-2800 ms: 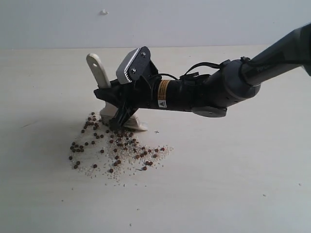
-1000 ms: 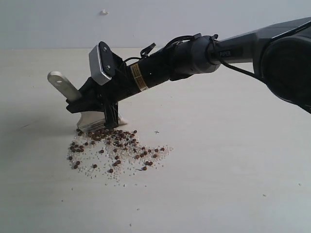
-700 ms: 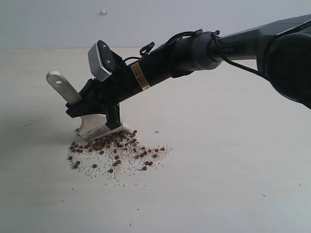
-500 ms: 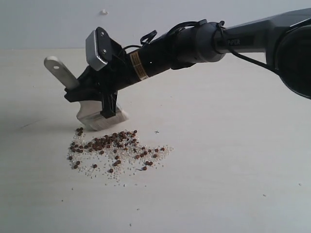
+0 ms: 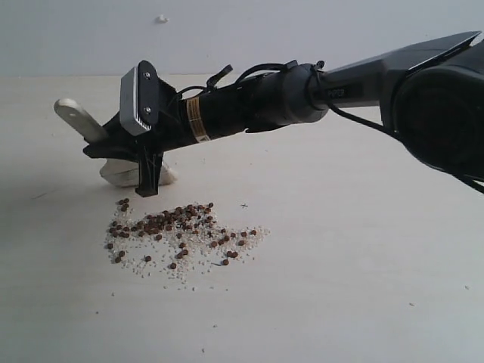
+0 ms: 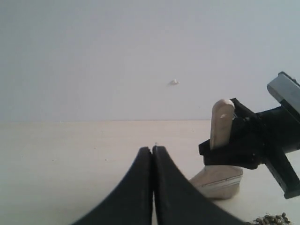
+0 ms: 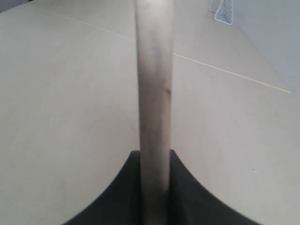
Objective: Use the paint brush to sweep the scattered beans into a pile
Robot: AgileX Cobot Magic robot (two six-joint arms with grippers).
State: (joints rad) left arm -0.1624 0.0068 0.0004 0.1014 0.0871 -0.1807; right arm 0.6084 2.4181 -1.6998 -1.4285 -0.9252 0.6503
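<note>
My right gripper (image 5: 125, 155) reaches across to the left side and is shut on the paint brush (image 5: 76, 119), clamping its pale wooden handle (image 7: 153, 93). The handle end with the hole points up and left. The whitish bristles (image 5: 121, 174) hang just above the table, behind and left of the beans. The beans (image 5: 168, 221) lie gathered in a loose pile mixed with pale grit (image 5: 189, 261), densest along its far edge. My left gripper (image 6: 153, 149) is shut on nothing and looks across at the brush (image 6: 220, 119); it is out of the exterior view.
The pale wooden table (image 5: 340, 265) stretches out around the pile. A small white speck (image 5: 161, 18) sits on the back wall. A white wire object (image 7: 222, 11) stands at the table's far edge in the right wrist view.
The brush pushed the far beans toward the pile, then rose off the table and moved left, away from them. The far row of beans now lies tighter.
</note>
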